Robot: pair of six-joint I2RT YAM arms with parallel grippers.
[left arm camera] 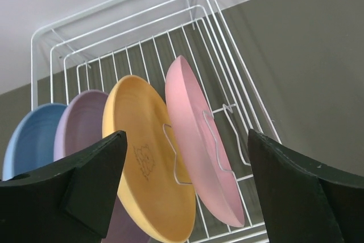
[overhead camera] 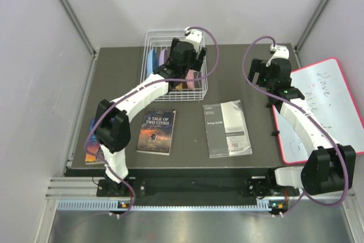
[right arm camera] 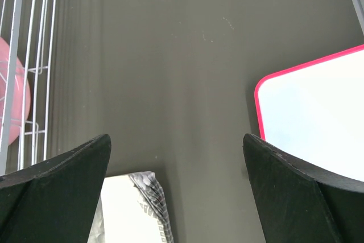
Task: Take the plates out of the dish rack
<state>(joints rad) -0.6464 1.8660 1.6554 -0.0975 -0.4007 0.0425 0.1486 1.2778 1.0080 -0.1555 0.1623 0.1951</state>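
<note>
The white wire dish rack (overhead camera: 149,44) stands at the back of the table. Four plates stand on edge in it: blue (left arm camera: 31,135), purple (left arm camera: 79,123), orange (left arm camera: 139,140) and pink (left arm camera: 199,123). My left gripper (overhead camera: 183,66) hovers over the rack, open. In the left wrist view its fingers (left arm camera: 186,140) flank the orange and pink plates without touching them. My right gripper (overhead camera: 268,81) hangs open over bare table to the right of the rack, with nothing between its fingers (right arm camera: 176,140). The right wrist view catches the rack's side (right arm camera: 37,55) and the pink plate (right arm camera: 11,95).
A paperback (overhead camera: 156,132) lies in front of the rack and another book (overhead camera: 92,140) at the left edge. A grey booklet (overhead camera: 226,128) lies mid-table, its corner (right arm camera: 128,209) below the right gripper. A pink-framed whiteboard (overhead camera: 321,109) covers the right side.
</note>
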